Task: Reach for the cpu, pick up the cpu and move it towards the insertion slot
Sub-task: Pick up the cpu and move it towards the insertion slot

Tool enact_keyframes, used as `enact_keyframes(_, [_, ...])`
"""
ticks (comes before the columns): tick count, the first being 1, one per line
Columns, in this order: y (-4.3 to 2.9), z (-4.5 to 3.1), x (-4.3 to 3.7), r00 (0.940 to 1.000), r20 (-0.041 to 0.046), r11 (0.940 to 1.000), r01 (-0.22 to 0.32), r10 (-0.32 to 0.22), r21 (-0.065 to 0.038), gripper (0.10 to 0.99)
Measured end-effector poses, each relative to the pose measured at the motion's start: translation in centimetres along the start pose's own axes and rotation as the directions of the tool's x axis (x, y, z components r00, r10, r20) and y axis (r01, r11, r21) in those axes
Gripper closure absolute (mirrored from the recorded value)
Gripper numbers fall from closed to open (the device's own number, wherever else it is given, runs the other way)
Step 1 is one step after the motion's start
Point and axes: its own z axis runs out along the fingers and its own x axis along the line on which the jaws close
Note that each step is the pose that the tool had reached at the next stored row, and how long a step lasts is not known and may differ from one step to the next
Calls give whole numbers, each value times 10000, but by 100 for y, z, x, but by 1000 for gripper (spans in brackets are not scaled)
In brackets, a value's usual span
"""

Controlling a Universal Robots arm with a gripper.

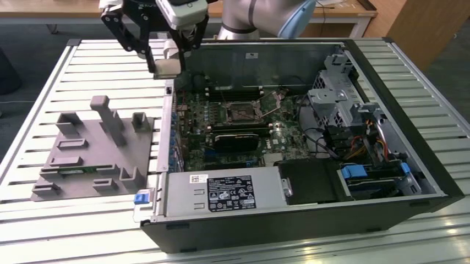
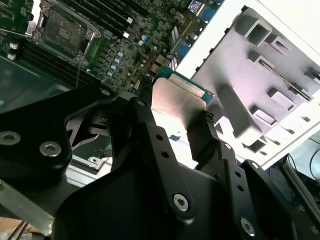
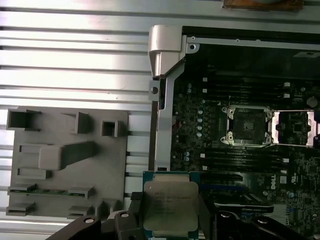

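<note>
Black gripper (image 2: 172,132) fingers close to the second wrist view's lens are clamped on the cpu (image 2: 177,102), a small flat square chip with a silvery metal top and pale green rim, held clear of any surface. In the exterior view the chip (image 1: 166,68) hangs above the far end of the left wall of the open black computer case (image 1: 411,137), just beside the grey plastic fixture block (image 1: 96,148) on the slatted metal table (image 1: 44,82). Pick-up looks complete; the carry is in hand. The insertion slot (image 3: 248,126), a dark square socket in a silvery frame, lies well apart on the green motherboard (image 3: 192,117), so travel across the board with the chip kept level seems called for.
</note>
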Motion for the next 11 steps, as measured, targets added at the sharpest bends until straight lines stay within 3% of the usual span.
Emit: enact_keyframes(11, [51, 4, -139, 10000, 0, 10000, 0, 0, 0, 557])
